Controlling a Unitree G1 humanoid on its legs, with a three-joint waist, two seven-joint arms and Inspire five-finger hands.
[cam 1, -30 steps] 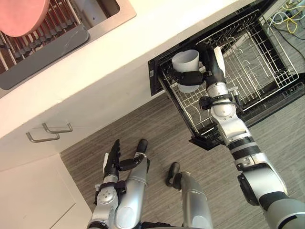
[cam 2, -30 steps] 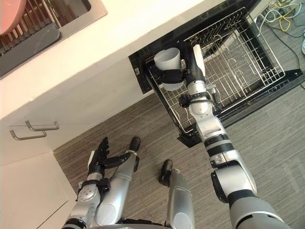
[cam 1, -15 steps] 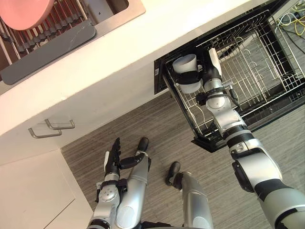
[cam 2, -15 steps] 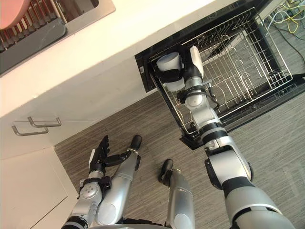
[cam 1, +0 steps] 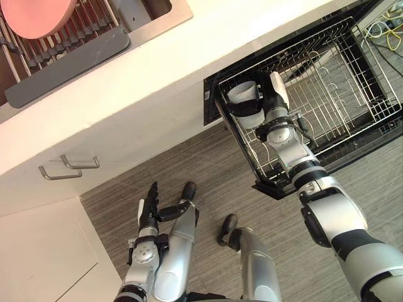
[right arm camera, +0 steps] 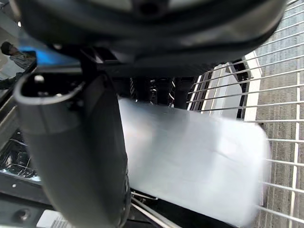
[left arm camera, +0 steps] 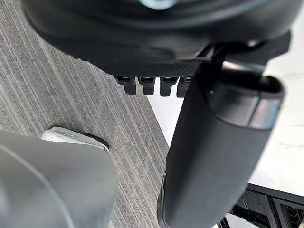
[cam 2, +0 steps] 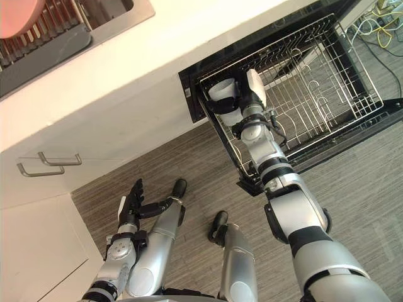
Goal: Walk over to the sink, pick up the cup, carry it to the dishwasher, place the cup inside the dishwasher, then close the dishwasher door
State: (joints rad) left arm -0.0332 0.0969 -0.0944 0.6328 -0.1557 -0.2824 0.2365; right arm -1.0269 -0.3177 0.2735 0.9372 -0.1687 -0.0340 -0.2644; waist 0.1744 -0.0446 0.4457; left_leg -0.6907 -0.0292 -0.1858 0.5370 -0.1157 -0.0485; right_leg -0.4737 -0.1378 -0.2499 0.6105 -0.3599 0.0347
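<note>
While its right hand (cam 1: 269,106) reaches into the open dishwasher (cam 1: 211,107) at the upper middle of the frame, the robot has the pale cup (cam 1: 243,93) in a firm grasp, dark fingers (cam 1: 240,107) curled round the cup's middle and the white-covered thumb lying along its other side. The cup sits at the left end of the pulled-out wire rack (cam 1: 340,94), close under the counter's edge, its open mouth turned toward the counter (cam 1: 189,56); whether its base touches the wires cannot be told. In the right wrist view the cup (right arm camera: 190,156) shows as a pale side wall pinched between the thick thumb (right arm camera: 80,152) and the fingers behind it, with rack wires running past on one side. The left hand (cam 1: 150,211) hangs low at the lower left of the frame above the grey wood-grain floor (cam 1: 208,163), fingers straight and holding nothing. At the upper left corner, the steel sink (cam 1: 170,14) is set into the counter beside a dark drying tray (cam 1: 69,66), where a pink plate (cam 1: 34,16) stands in the slots. Two metal cabinet handles (cam 1: 69,167) show on the white cupboard front at the left edge.
</note>
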